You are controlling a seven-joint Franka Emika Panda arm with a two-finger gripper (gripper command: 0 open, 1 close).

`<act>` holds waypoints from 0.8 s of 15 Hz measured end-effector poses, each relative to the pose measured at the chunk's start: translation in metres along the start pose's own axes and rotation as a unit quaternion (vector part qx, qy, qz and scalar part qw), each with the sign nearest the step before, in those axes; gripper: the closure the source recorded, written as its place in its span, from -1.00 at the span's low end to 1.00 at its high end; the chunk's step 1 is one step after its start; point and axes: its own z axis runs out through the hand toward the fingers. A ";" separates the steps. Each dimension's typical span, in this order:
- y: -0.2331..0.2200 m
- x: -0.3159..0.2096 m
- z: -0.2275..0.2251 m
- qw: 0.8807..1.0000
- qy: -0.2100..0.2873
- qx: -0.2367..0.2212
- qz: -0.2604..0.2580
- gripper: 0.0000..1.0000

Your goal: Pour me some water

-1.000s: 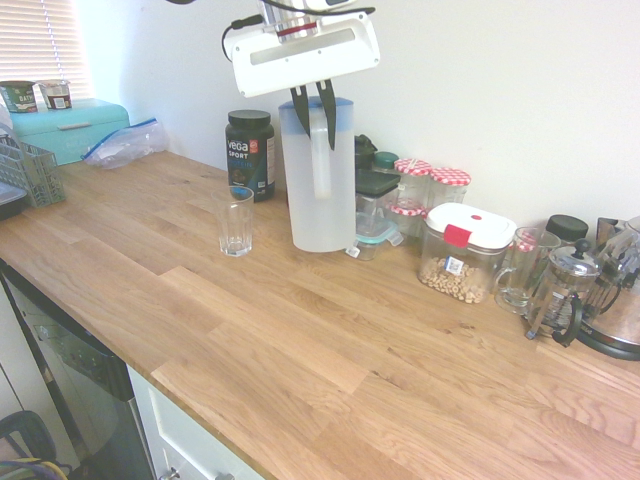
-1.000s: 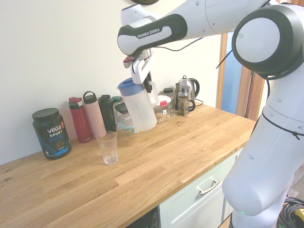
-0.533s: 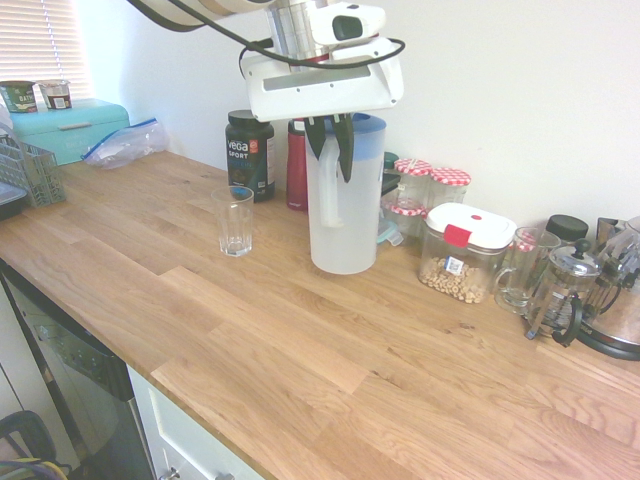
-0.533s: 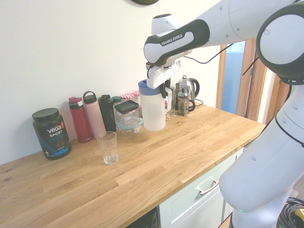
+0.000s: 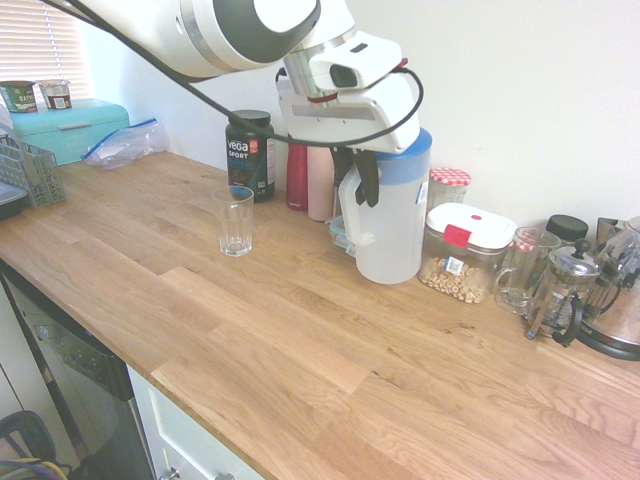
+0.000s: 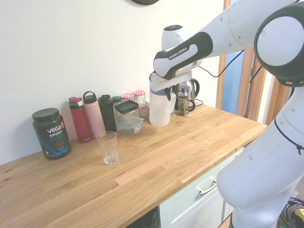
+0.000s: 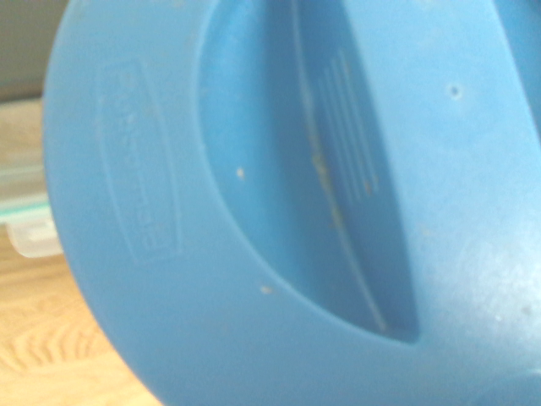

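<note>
The tall frosted-white jug (image 5: 392, 225) with a blue lid stands upright at the back of the wooden counter, right beside a clear food box. My gripper (image 5: 358, 178) is shut on the jug's side handle from above. Whether the base rests on the wood or hangs just over it, I cannot tell. The water inside does not show distinctly. The second exterior view has the jug (image 6: 159, 110) in front of the kettle, with the gripper (image 6: 167, 94) on it. An empty drinking glass (image 5: 236, 220) stands apart, well to the left of the jug. The blue lid (image 7: 254, 211) fills the wrist view.
Along the wall stand a black Vega tub (image 5: 250, 153), a red bottle (image 5: 297, 178), a pink bottle (image 5: 320, 183), a red-lidded jar (image 5: 449, 185), a clear food box with a red latch (image 5: 465, 252), a glass mug (image 5: 520, 268), a French press (image 5: 562, 292) and a kettle (image 5: 615, 315). A teal bread bin (image 5: 70, 128) is far left.
The arm has carried the jug along the back of the counter, away from the glass and towards the food box and kettle, going from tilted to upright. The glass has not moved.
</note>
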 end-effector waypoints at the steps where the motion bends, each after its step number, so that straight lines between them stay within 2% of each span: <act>1: 0.000 -0.002 0.005 1.000 -0.005 -0.007 0.002 1.00; 10: 0.005 -0.010 0.021 0.998 -0.042 -0.040 0.006 1.00; 11: 0.005 -0.010 0.025 0.998 -0.045 -0.043 0.006 -1.00; 12: 0.005 -0.011 0.028 0.998 -0.047 -0.046 0.005 -1.00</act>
